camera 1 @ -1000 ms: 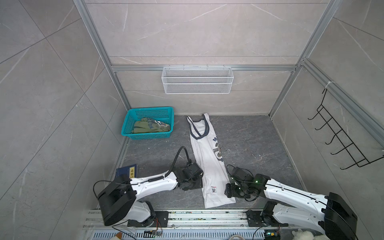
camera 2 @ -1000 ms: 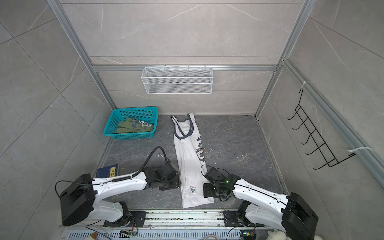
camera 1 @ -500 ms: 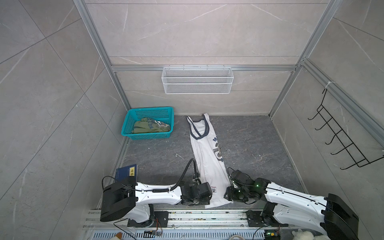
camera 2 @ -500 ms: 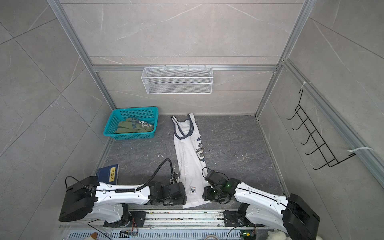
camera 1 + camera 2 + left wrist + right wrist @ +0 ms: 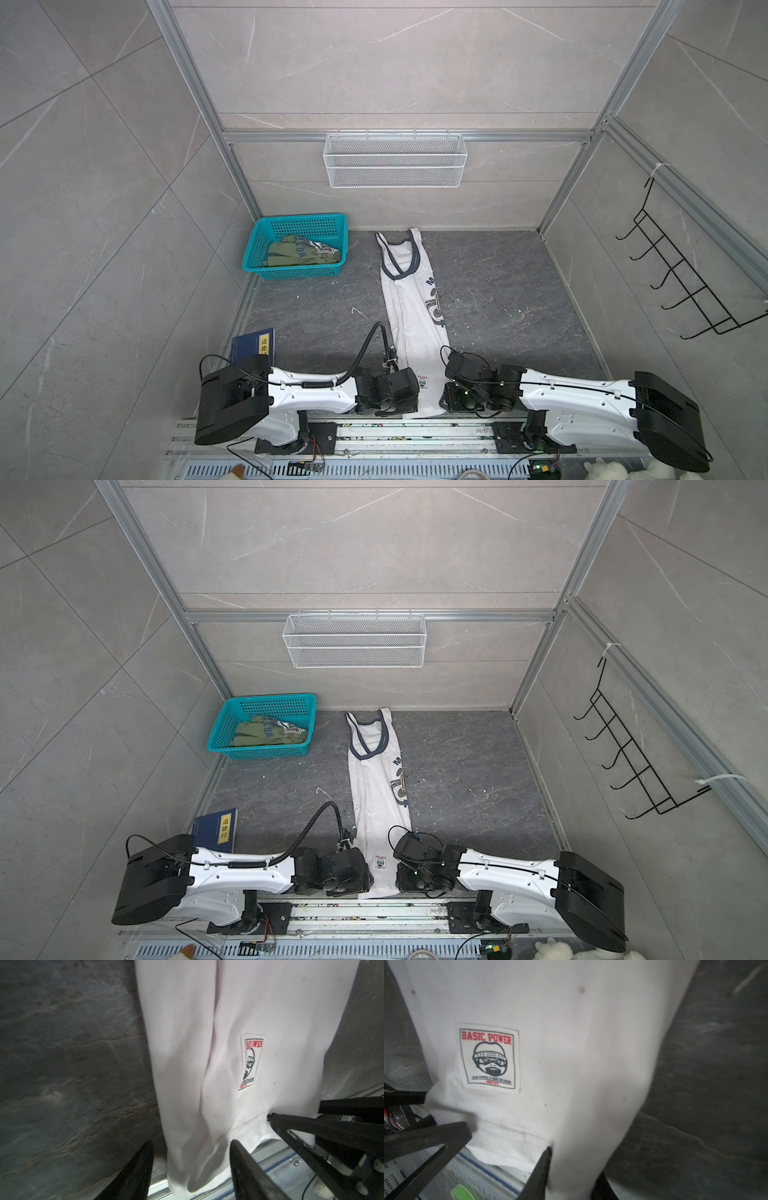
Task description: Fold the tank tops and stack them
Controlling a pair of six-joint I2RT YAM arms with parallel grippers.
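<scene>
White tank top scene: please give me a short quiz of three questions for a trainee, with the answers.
1. True or false: the olive tank top lies inside the teal basket.
2. The left gripper and right gripper are at which part of the white tank top? A hem; B straps; C middle.
3. Fill in: the label near the hem reads "BASIC ____".
Key: 1 true; 2 A; 3 POWER.
</scene>
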